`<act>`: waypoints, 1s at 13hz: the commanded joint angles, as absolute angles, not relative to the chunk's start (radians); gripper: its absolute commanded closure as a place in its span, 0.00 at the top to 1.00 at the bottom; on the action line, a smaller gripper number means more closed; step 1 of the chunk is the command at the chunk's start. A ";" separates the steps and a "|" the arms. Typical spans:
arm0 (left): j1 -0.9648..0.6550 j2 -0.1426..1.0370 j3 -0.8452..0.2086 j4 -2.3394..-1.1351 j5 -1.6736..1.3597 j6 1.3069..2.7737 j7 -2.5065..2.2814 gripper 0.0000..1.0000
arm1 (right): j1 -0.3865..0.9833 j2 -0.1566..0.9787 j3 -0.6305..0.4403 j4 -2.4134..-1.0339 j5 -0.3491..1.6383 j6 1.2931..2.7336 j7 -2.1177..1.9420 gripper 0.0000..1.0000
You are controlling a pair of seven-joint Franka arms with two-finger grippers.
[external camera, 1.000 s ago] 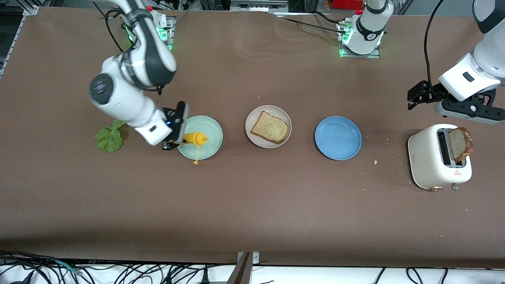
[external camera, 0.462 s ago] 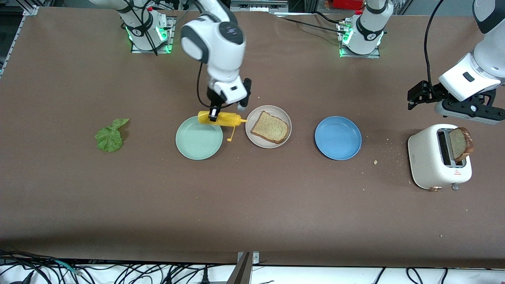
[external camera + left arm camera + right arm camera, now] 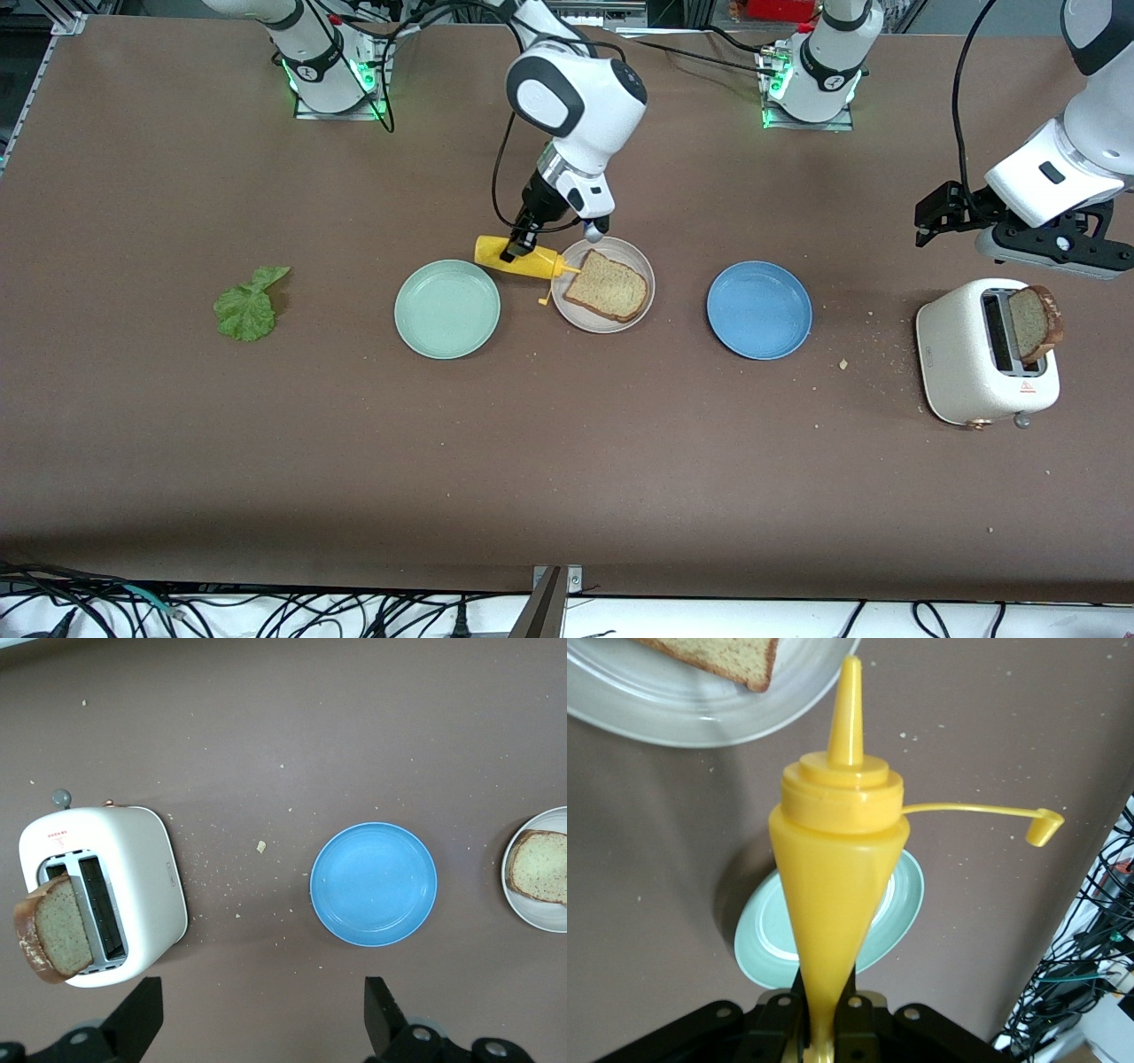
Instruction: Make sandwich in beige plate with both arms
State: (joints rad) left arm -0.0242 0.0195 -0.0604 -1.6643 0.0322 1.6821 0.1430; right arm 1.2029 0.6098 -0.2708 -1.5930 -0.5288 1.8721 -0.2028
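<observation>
One tan bread slice (image 3: 606, 285) lies on the beige plate (image 3: 638, 261); both show in the right wrist view (image 3: 726, 656) and left wrist view (image 3: 540, 866). My right gripper (image 3: 514, 248) is shut on a yellow squeeze bottle (image 3: 518, 257) (image 3: 833, 868), held on its side in the air with its nozzle at the beige plate's rim and its cap dangling. A second slice (image 3: 1035, 321) stands in the white toaster (image 3: 974, 363). The green lettuce leaf (image 3: 246, 306) lies on the table toward the right arm's end. My left gripper (image 3: 939, 217) (image 3: 261, 1028) waits open above the table beside the toaster.
A mint green plate (image 3: 447, 308) sits beside the beige plate toward the right arm's end. A blue plate (image 3: 759, 309) sits between the beige plate and the toaster. Crumbs are scattered around the toaster.
My right arm has carried the yellow bottle from over the mint green plate to the beige plate's rim, turning it on its side. The left arm has not moved.
</observation>
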 commanded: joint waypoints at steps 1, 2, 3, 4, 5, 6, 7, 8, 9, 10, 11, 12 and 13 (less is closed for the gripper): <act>-0.031 0.015 -0.051 -1.663 0.017 1.684 0.138 1.00 | 1.227 0.673 -0.290 -1.540 -0.592 1.832 -0.184 0.00; -0.031 0.017 -0.052 -1.663 0.017 1.684 0.138 1.00 | 1.238 0.690 -0.290 -1.537 -0.615 1.813 -0.170 0.00; -0.031 0.015 -0.052 -1.663 0.017 1.684 0.138 1.00 | 1.256 0.712 -0.290 -1.536 -0.647 1.790 -0.170 0.00; -0.032 0.015 -0.052 -1.663 0.017 1.684 0.138 1.00 | 1.268 0.730 -0.290 -1.528 -0.678 1.770 -0.167 0.00; -0.031 0.015 -0.051 -1.663 0.017 1.684 0.138 1.00 | 1.273 0.751 -0.290 -1.511 -0.687 1.747 -0.167 0.00; -0.031 0.015 -0.051 -1.663 0.017 1.684 0.138 1.00 | 1.273 0.781 -0.290 -1.488 -0.692 1.735 -0.166 0.00; -0.032 0.015 -0.051 -1.663 0.017 1.684 0.138 1.00 | 1.275 0.808 -0.290 -1.468 -0.692 1.735 -0.149 0.00; -0.032 0.015 -0.052 -1.663 0.017 1.684 0.138 1.00 | 1.275 0.837 -0.290 -1.441 -0.692 1.733 -0.134 0.00; -0.032 0.015 -0.051 -1.663 0.017 1.684 0.138 1.00 | 1.275 0.854 -0.291 -1.418 -0.692 1.733 -0.133 0.00; -0.032 0.015 -0.051 -1.663 0.017 1.684 0.138 1.00 | 1.273 0.859 -0.293 -1.404 -0.692 1.733 -0.136 0.00; -0.032 0.015 -0.052 -1.663 0.017 1.684 0.138 1.00 | 1.267 0.851 -0.301 -1.399 -0.690 1.735 -0.147 0.00; -0.032 0.015 -0.052 -1.663 0.017 1.684 0.138 1.00 | 1.261 0.844 -0.311 -1.373 -0.681 1.735 -0.175 0.00; -0.032 0.015 -0.052 -1.663 0.017 1.684 0.138 1.00 | 1.249 0.844 -0.316 -1.343 -0.657 1.733 -0.213 0.00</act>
